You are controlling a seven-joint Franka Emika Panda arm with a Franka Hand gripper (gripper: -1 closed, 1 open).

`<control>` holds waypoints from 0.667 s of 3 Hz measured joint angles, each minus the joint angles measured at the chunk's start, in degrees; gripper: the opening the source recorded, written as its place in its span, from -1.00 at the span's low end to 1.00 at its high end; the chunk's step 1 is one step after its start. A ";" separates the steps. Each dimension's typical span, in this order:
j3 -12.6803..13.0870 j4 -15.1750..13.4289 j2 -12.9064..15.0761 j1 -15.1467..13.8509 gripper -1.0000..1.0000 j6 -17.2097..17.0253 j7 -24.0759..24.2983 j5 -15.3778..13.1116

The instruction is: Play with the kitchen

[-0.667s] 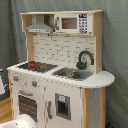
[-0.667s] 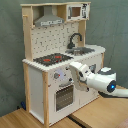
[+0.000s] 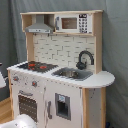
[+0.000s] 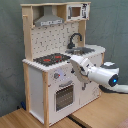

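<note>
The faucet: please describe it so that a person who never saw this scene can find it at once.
Find the tall white and wood toy kitchen. On its counter, a grey sink lies beside the black-red stovetop. The faucet stands at the back of this sink, against the tiled wall: the only black, arched piece, curving over the basin.

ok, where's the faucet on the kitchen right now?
The black faucet stands at the back of the sink, towards the first exterior view's right, with the stovetop on the sink's other side and the microwave above.
</note>
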 joint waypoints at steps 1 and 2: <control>-1.20 -0.07 -0.15 0.81 1.00 -2.23 -6.28 -0.16; -2.14 -0.97 -0.96 1.98 1.00 -4.68 -11.67 -0.44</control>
